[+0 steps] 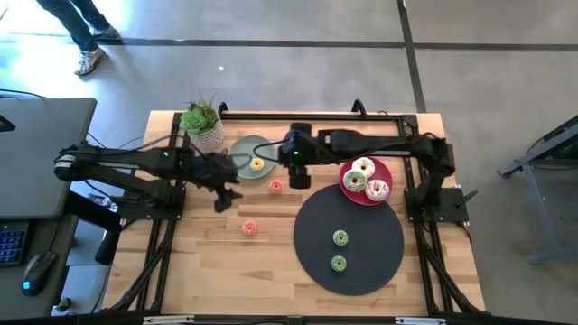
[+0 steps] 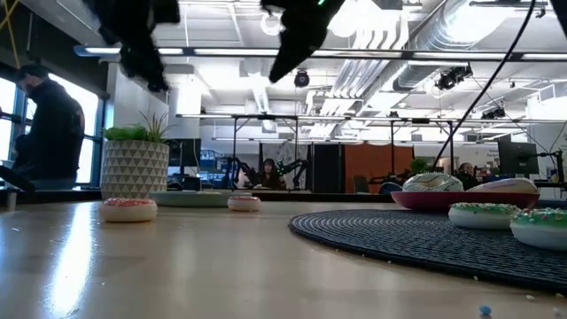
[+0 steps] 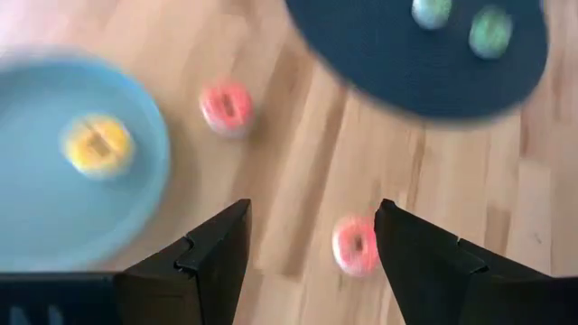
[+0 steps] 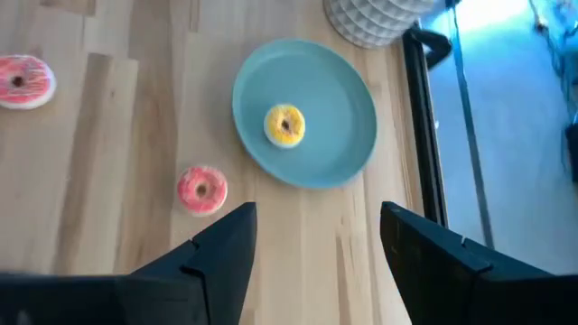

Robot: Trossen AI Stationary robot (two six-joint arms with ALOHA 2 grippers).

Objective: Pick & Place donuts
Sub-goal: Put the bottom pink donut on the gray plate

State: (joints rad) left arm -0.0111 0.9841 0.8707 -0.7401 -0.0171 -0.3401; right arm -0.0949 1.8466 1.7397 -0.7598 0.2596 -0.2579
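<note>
One small donut (image 1: 257,164) lies on the far plate (image 1: 242,150); two more (image 1: 275,186) (image 1: 249,227) sit on bare table at its five and six o'clock. At the round mat's (image 1: 307,236) one o'clock, a second plate (image 1: 348,186) carries three larger donuts (image 1: 363,168); two small donuts (image 1: 340,238) (image 1: 338,264) lie on the mat

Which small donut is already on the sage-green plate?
The yellow donut, alone on the sage-green plate. The red and salmon ones lie on bare wood; both green ones sit on the dark mat.
</note>
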